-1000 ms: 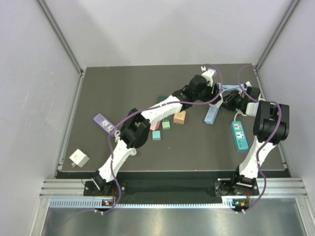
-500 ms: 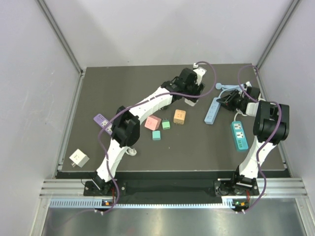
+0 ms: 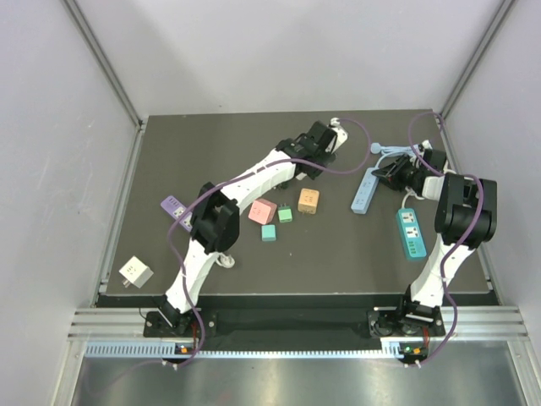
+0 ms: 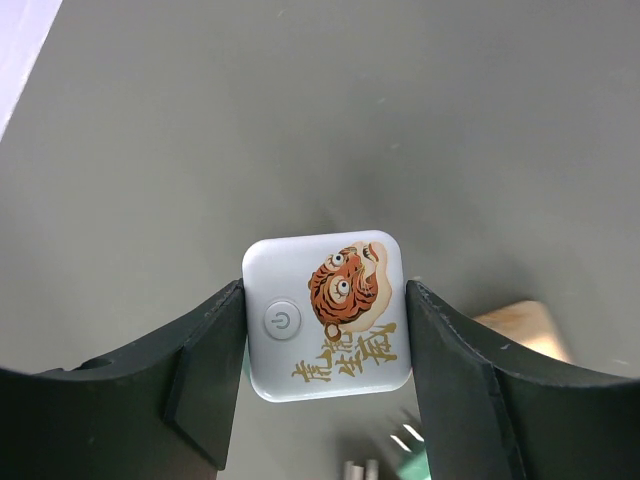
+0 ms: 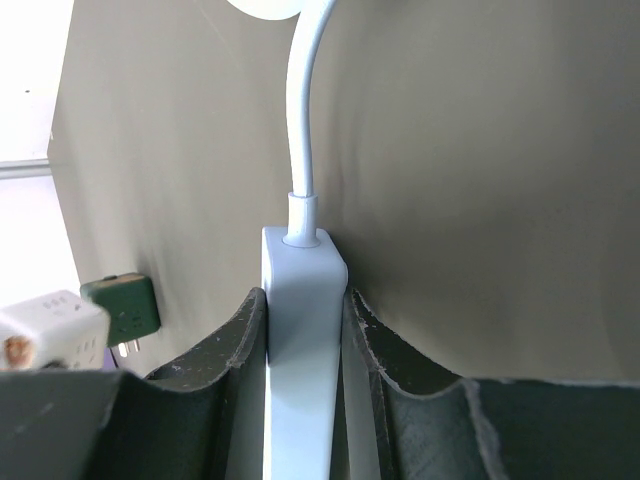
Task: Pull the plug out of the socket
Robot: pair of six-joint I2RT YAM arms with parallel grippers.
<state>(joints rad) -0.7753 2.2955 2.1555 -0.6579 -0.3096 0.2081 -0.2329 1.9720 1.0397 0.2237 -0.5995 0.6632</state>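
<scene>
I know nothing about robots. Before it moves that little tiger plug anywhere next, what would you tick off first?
1. Tiger plug gripped: ok, the left fingers press both its sides.
2. Plug out of the socket: ok, only bare table shows behind it, and the blue power strip lies apart.
3. Strip held: ok, the right fingers clamp its cord end.
4. Cord attached to the strip: ok.
5. Plug's pins unbent: cannot tell, they are hidden underneath.
</scene>
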